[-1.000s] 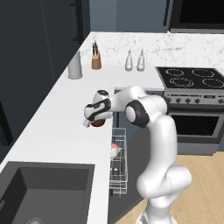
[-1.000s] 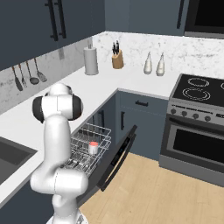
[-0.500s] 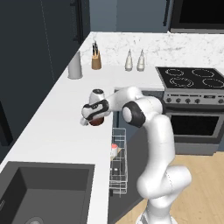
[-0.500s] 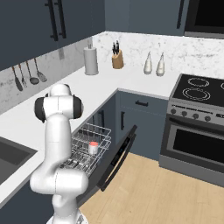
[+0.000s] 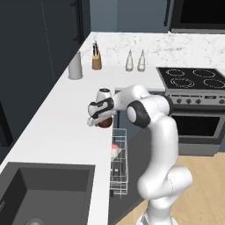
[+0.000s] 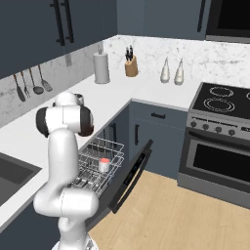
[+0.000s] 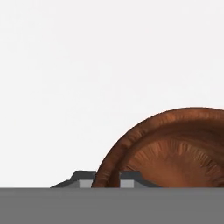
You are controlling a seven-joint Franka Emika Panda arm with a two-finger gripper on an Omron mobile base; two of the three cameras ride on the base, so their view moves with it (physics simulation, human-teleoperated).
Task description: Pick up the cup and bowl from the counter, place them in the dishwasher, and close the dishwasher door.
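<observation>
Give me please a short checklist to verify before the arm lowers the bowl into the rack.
1. Jaws astride the bowl rim, one finger inside, one outside: ok.
2. Grip firm on the rim: cannot tell.
3. Bowl is held above the counter, near its edge: ok.
4. Cup already in the dishwasher rack: ok.
5. Dishwasher door open: ok.
6. Free place in the rack beside the cup: ok.

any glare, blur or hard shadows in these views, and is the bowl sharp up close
Left base view: even flat light, no glare, faint shadow under the gripper. Right base view: sharp throughout, soft shading on the counter. Hand view: the bowl is sharp, cropped by the frame; the counter is featureless white.
</observation>
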